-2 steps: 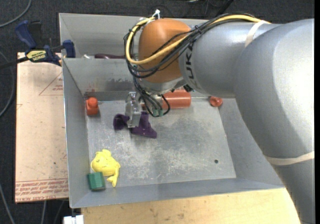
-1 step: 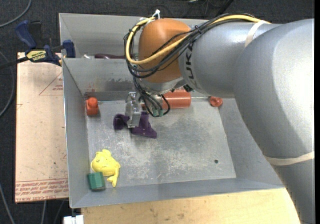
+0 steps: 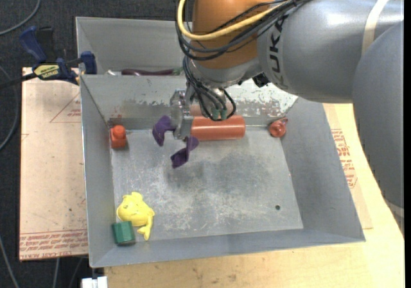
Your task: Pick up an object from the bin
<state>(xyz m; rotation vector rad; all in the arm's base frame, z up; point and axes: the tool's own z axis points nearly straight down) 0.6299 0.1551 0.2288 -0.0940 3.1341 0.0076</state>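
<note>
My gripper hangs below the orange wrist cover, over the back middle of the bin. Its two purple, bent, floppy-looking fingers are open at its tip, one to the left and the other just below. Just to the right, a red-orange cylinder lies on its side against the back wall, its left end hidden behind the gripper.
A small orange block sits at the back left and a small red-orange knob at the back right. A yellow toy figure and a green block lie in the front left corner.
</note>
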